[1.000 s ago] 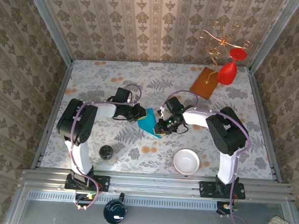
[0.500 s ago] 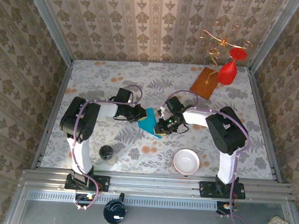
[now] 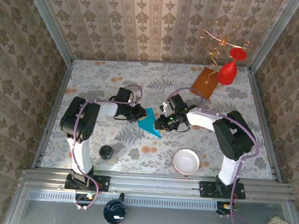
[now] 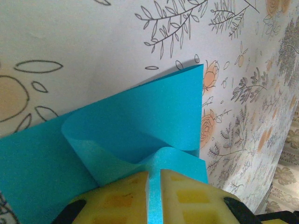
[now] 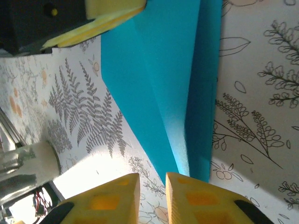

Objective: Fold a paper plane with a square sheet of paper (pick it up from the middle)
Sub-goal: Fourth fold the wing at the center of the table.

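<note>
Teal-blue paper, the square sheet of paper (image 3: 150, 121), is found mid-table, already creased to a narrower pointed shape, its tip towards the near side and between the two grippers. On the right wrist view a long centre crease is seen running down the sheet (image 5: 159, 93), with one flap folded flat beside it.

The left gripper (image 3: 139, 115) is closed on the sheet's far-left edge. From its own camera a curled flap of the sheet (image 4: 140, 112) is seen drawn up off the table (image 4: 93, 42) and pinched between the yellow pads (image 4: 117, 198) of that gripper (image 4: 154, 175), which are parted by little more than the paper's thickness. The right gripper (image 3: 160, 124) is set at the pointed end; its jaws (image 5: 153, 179) are held a narrow slit apart, and nothing is seen gripped between them.

The step in hand is judged to be the folding of this lifted flap over towards the centre crease. It would be done well if the flap were carried across low and level, so that its edge is laid along the crease rather than over it. The pointed end should be pinned down by the right gripper first, since thin paper is easily dragged. The curl should then be flattened from the crease outward, and the pinch released only once the flap is lying flat.
</note>
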`<state>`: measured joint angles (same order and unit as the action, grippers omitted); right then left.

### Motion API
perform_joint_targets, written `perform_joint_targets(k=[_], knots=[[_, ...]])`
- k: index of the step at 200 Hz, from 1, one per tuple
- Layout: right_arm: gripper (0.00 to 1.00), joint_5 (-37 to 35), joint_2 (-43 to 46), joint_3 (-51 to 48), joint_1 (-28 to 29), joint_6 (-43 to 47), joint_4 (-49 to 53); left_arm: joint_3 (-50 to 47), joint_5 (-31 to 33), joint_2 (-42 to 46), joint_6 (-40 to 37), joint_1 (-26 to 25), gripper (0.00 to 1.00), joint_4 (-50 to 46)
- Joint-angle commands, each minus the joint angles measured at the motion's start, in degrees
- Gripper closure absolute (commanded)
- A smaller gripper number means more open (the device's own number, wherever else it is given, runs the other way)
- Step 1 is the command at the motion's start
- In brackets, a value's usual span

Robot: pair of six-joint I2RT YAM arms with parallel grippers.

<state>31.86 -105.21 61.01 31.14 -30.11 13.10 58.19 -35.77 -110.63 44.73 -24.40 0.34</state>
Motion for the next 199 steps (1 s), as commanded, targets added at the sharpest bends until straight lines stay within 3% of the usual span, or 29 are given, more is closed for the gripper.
perform_joint_targets(k=[1,75,199], knots=[[0.78,-3.2,0.0,0.3,0.5,-3.5,0.4,0.4,3.5,-0.6,-1.0,-0.2,0.83,-3.8],[0.79,-0.8,3.4,-3.0,1.2,-0.7,3.9,1.6,4.4,-1.3,-0.1,-0.6,0.83,-5.8],[0.79,-3.4,0.8,-3.9,1.2,0.1,5.4,1.8,5.1,-1.4,0.3,-0.8,0.83,-6.9]])
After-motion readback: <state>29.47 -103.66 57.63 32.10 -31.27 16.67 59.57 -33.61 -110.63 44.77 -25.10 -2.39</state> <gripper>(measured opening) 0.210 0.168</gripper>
